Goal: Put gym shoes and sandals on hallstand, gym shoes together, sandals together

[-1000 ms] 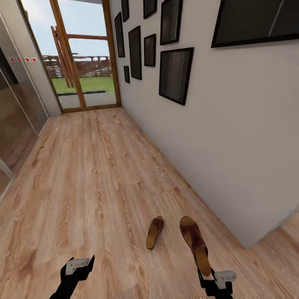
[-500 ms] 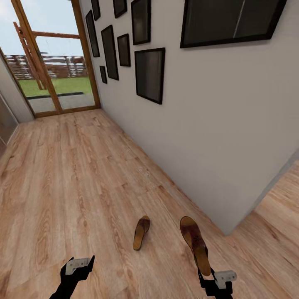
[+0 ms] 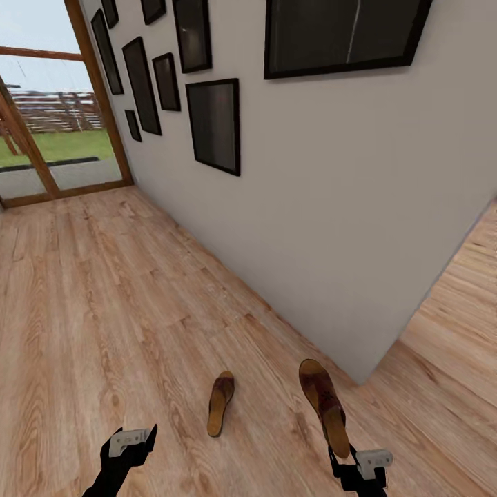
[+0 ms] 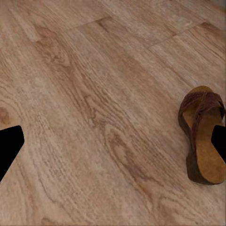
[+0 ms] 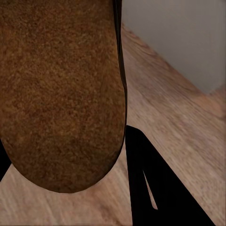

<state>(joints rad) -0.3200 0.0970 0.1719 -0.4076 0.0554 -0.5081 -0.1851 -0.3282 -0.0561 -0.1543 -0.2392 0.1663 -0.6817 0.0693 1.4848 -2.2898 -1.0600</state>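
Our right gripper (image 3: 343,457) grips one sandal (image 3: 323,405); the other sandal (image 3: 220,402) lies on the floor (image 3: 103,310); our left gripper (image 3: 131,442) is spread, empty. No writing is readable.

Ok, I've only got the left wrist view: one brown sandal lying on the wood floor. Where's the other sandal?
Observer: The other sandal is clamped by its heel end in the right gripper, raised off the floor.
Operator: What's to the robot's right?
Observer: A white wall hung with black picture frames; its corner ends just beyond the held sandal.
Operator: And at the corridor's far end?
Observer: A wood-framed glass door with grass outside.
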